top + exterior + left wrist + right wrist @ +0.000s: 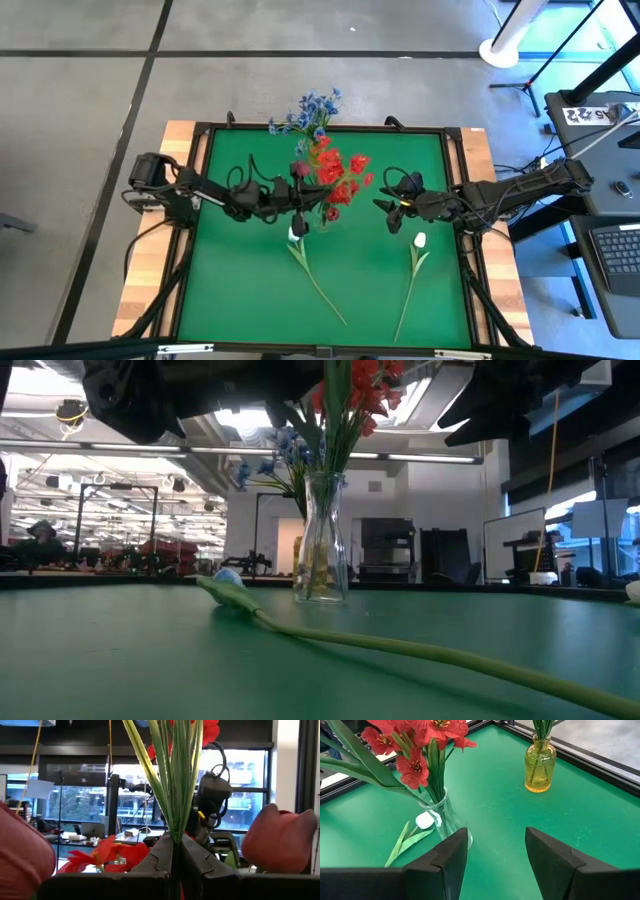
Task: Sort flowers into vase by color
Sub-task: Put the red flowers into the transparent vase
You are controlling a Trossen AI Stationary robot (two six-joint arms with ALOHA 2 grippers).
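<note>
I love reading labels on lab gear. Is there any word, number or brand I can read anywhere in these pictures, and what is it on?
Only one marking shows: a white tag with dark characters on the equipment right of the table, too blurred to read.
Vases, flowers, arms: no lettering visible.

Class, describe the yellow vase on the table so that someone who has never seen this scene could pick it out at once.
Start at the green table and find its far edge by the dark frame. There stands the yellow vase, small and round-bellied, with green stems in its neck. Unlike the clear vase of red flowers nearer the right gripper, its glass is tinted amber-yellow.
</note>
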